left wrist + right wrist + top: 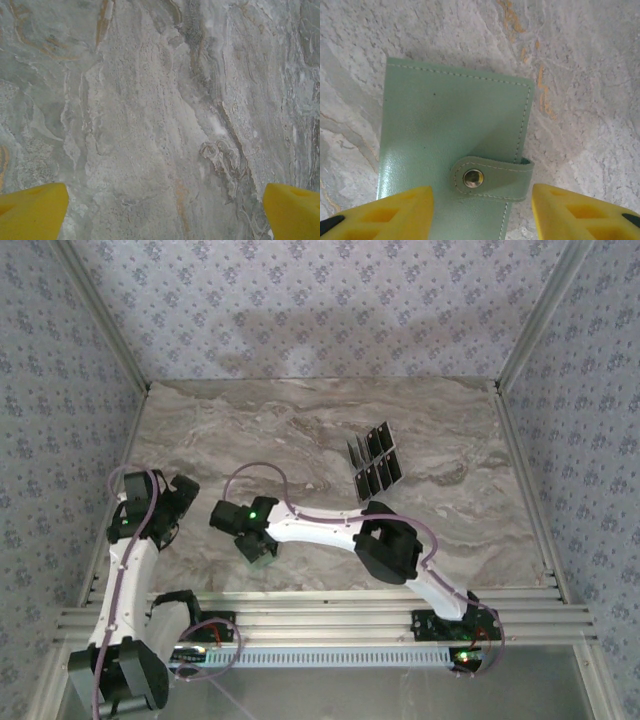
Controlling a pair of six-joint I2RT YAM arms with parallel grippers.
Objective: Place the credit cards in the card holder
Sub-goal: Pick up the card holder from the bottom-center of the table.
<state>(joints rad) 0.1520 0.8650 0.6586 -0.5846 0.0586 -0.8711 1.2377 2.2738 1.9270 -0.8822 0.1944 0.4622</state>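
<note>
The card holder (455, 125) lies closed on the marble table (590, 75), its pale green cover up and its tab snapped shut over the right edge. In the right wrist view it fills the middle and lower left of the frame. The right gripper (480, 200) stands over it with its jaws about half open. The left yellow finger (380, 215) sits at the lower left, over the holder's lower left part. The other finger is at the lower right, beyond the holder's right edge with bare marble between them. The snap tab lies about midway between the two fingers. I cannot tell whether the fingers touch the holder.

In the top view the holder is left of centre, low in the frame, under the right arm's wrist. The credit cards (375, 462) lie in a black cluster right of centre and higher up, well apart from the holder.

The left gripper (165, 205) hangs over bare marble, its jaws wide, a yellow fingertip in each lower corner of its view.
</note>
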